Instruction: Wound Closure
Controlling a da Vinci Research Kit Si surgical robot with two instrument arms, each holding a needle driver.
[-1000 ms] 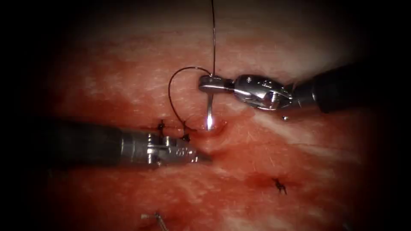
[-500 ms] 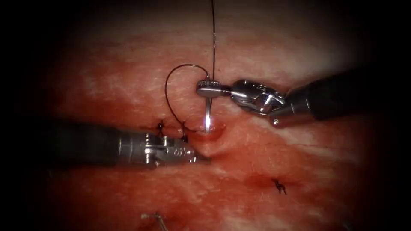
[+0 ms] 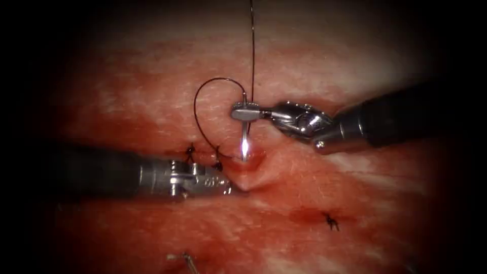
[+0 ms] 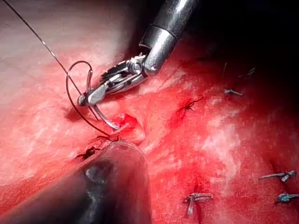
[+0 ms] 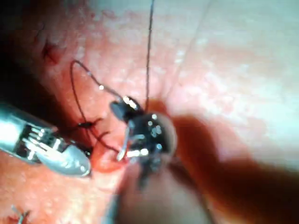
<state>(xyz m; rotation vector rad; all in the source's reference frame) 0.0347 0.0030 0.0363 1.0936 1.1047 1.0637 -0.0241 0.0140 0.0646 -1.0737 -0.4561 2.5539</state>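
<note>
Two tools meet at one raised fold of the tissue [image 3: 355, 193] near the middle of the cut [image 3: 284, 187]. From the endoscope view's right, the right tool [image 3: 242, 112] has its jaws pinched on the needle [image 3: 245, 139] close to the thread end of the curve. The needle's body hangs almost straight down from the jaws toward the fold, so its long axis runs across the cut, not along it. Its point reaches the top of the fold on the far lip, and in the left wrist view the needle [image 4: 106, 119] curves down to the tissue there; whether the tip is already under the surface I cannot tell. The left tool [image 3: 228, 185] lies along the near lip, coming from the left with its tip pressed against the fold just below and left of the needle point, jaws together; whether they grip tissue is unclear. The right tool is the one at the needle; the left only backs up the fold. The thread [image 3: 203, 111] loops from the needle end round to the left, down to a knotted stitch [image 3: 218, 161] beside the fold, and another strand runs up toward the far edge of the tissue. No containers are present.
</note>
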